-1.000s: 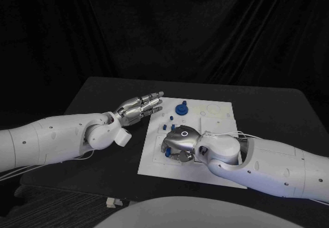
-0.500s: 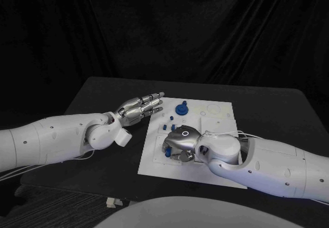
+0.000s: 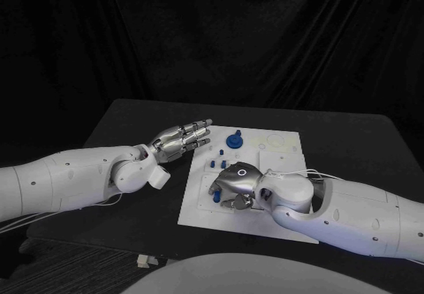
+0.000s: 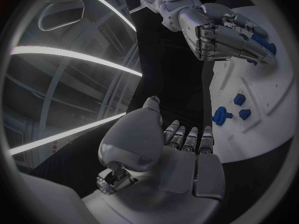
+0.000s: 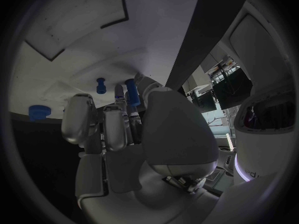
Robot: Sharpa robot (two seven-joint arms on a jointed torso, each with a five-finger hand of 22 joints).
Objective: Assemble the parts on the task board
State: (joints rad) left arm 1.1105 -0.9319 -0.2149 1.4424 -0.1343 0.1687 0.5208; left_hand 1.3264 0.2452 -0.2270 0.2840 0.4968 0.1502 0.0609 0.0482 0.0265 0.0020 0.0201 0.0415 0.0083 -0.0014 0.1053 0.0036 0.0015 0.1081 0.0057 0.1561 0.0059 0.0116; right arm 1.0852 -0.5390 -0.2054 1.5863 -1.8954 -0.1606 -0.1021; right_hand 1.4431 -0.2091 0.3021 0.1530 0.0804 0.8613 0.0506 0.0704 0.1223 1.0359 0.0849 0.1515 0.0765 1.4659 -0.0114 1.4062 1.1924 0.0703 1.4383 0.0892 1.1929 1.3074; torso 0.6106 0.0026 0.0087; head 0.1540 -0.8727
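Matt white flat plastic task board point(image 3: 276, 215) | smooth blue plastic parts point(image 3: 233, 141) | matt black table point(image 3: 132, 122) | glossy silver metal-looking right hand point(image 3: 231, 187)

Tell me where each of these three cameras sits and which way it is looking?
Head view: from the robot's head, looking down at the table and board; both arms, left hand and right hand show.
Left wrist view: behind the left hand, facing the board's edge; its own palm shows, and the right hand beyond.
Right wrist view: behind the right hand, facing down onto the board; its own palm and fingers show.
All three share the board and the right hand.
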